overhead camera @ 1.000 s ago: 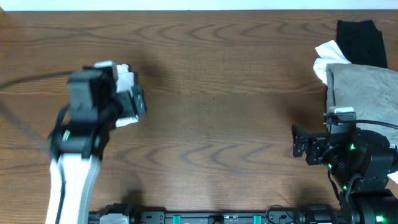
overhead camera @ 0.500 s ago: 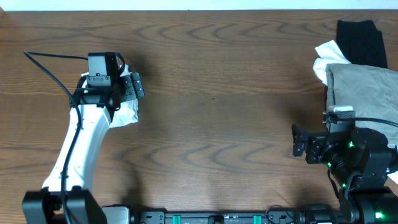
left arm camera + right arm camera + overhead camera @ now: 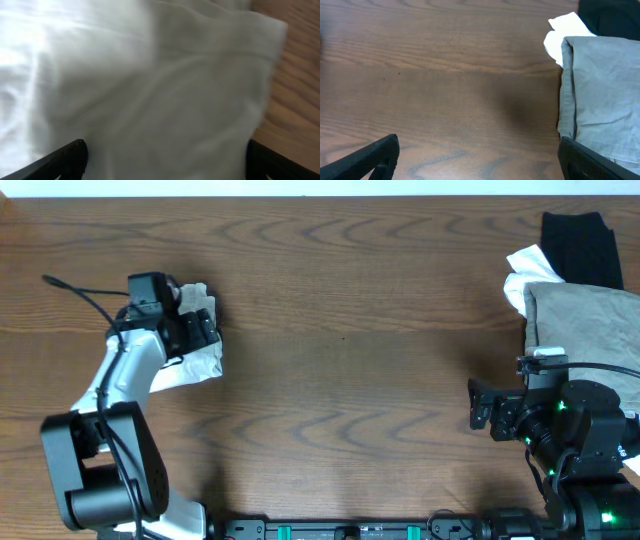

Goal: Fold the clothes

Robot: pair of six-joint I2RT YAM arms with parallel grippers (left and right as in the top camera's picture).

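Your bench (image 3: 340, 300) is dark wood grain (pale strip along the far edge); your left pincer (image 3: 165, 152) gapes over a white garment (image 3: 150, 75), and your right pincer (image 3: 477, 150) gapes near khaki trousers (image 3: 605, 85).

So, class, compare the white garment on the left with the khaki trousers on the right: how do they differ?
The white garment is bright white; the khaki trousers are grey-green. The white garment is rumpled; the khaki trousers lie flat with straight edges. The white garment lies beneath the left hand; the khaki trousers lie apart from the right hand. Both are cloth on the wooden table.
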